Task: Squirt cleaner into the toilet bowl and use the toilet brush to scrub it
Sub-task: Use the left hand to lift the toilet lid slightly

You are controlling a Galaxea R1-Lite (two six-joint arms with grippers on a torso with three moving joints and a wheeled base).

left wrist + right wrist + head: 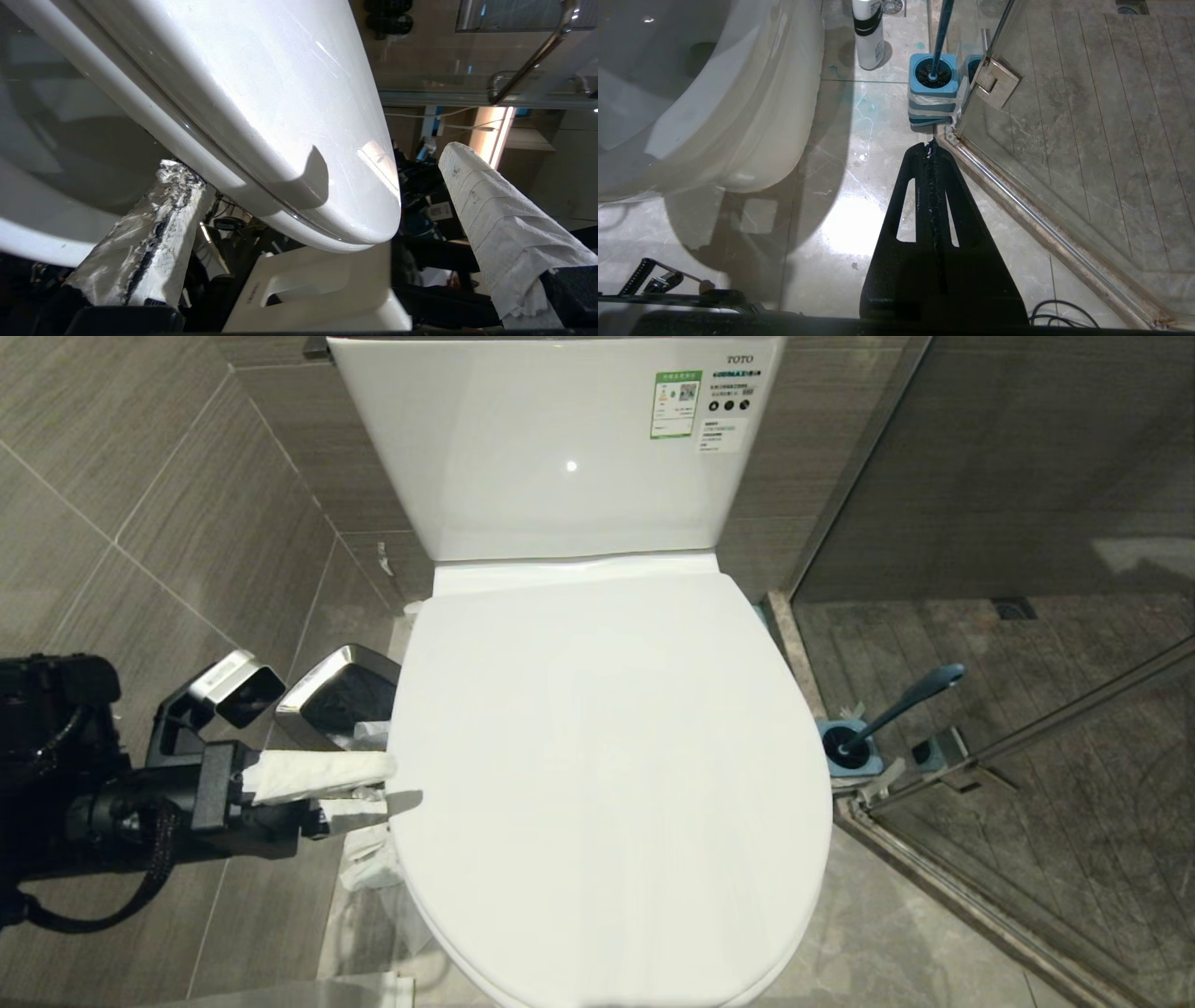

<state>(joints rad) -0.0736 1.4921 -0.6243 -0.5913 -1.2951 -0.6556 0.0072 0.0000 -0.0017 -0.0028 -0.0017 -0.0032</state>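
Observation:
The toilet's white lid [607, 756] and seat are partly raised, hiding the inside of the toilet bowl [714, 93] from above. My left gripper [387, 789] is open at the lid's left edge. Its paper-wrapped fingers [490, 210] straddle the rim, one above and one below, and nothing is gripped. The toilet brush [910, 702] leans in its square blue base [933, 88] on the floor to the right of the toilet. The cleaner [868, 32], a white bottle with a dark band, stands on the floor beside that base, its top cut off. My right gripper [930, 147] hangs shut above the floor, short of the base.
A steel-rimmed waste bin [341, 695] stands on the floor left of the toilet, just behind my left gripper. A glass shower door [1027, 737] with a metal hinge [997, 81] runs right behind the brush base. The cistern [560, 448] rises at the back.

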